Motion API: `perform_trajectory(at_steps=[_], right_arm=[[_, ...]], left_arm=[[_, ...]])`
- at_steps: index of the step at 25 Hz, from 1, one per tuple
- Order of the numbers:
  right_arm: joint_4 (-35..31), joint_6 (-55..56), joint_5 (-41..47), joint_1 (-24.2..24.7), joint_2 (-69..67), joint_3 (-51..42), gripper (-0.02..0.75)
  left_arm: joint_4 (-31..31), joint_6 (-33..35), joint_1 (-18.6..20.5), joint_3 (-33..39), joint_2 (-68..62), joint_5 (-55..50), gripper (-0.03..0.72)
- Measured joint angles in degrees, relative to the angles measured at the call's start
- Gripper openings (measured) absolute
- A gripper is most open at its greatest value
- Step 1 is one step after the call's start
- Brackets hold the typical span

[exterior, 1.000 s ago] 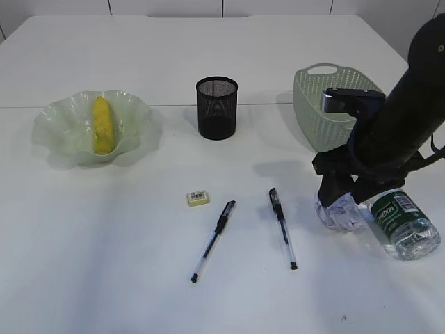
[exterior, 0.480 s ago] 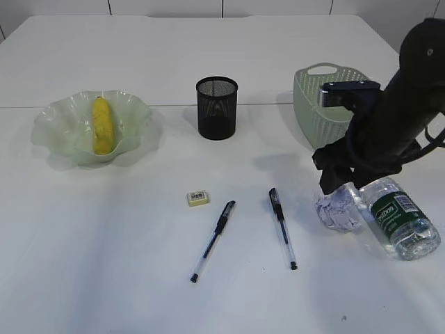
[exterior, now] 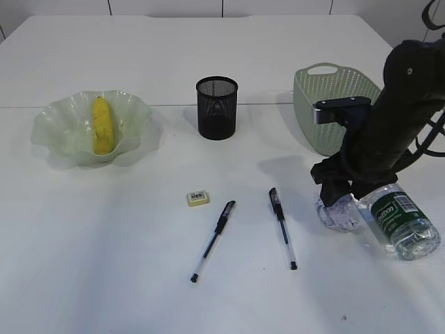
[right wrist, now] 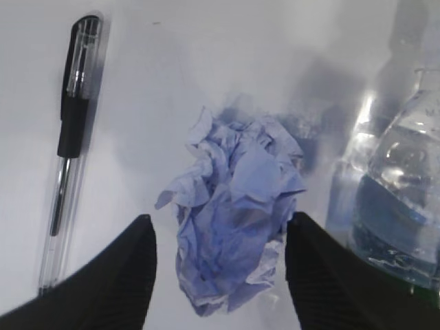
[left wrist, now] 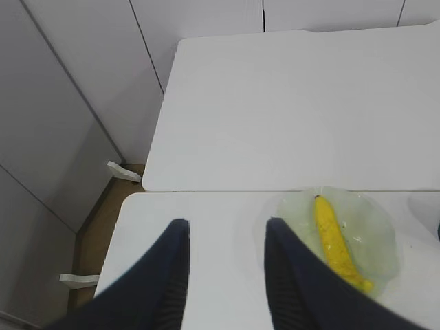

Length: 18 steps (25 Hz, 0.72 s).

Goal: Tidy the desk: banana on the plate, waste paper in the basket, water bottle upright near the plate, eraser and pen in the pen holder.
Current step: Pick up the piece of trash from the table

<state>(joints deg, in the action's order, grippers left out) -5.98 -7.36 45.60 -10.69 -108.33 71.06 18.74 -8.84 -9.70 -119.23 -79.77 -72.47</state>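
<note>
On the white desk (exterior: 104,229), right claw (right wrist: 220,265) spread astride the waste paper (right wrist: 237,206); left claw (left wrist: 223,275) part open high above the desk.

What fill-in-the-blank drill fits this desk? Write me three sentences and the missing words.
1. The banana lies on the ____.
2. The right gripper has its open jaws on either side of the ____.
3. The water bottle lies on its ____.
Missing words: plate; waste paper; side.

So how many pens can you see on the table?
2. One pen lies below the eraser, and the other pen lies left of the waste paper. None is visible inside the pen holder, though its mesh might hide one.
</note>
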Motion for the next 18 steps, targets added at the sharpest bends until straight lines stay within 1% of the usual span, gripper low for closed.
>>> perform_trajectory(at_steps=[11,14,18], right_arm=[[0.2,0.0,-0.1,0.0,-2.4,0.3,0.441],[0.2,0.0,-0.1,0.0,-2.4,0.3,0.383],[0.2,0.0,-0.2,0.0,-2.4,0.3,0.232]], left_arm=[[0.0,0.2,0.0,0.0,0.0,0.0,0.245],[0.0,0.3,0.0,0.0,0.0,0.0,0.244],[0.0,0.3,0.0,0.0,0.2,0.0,0.244]])
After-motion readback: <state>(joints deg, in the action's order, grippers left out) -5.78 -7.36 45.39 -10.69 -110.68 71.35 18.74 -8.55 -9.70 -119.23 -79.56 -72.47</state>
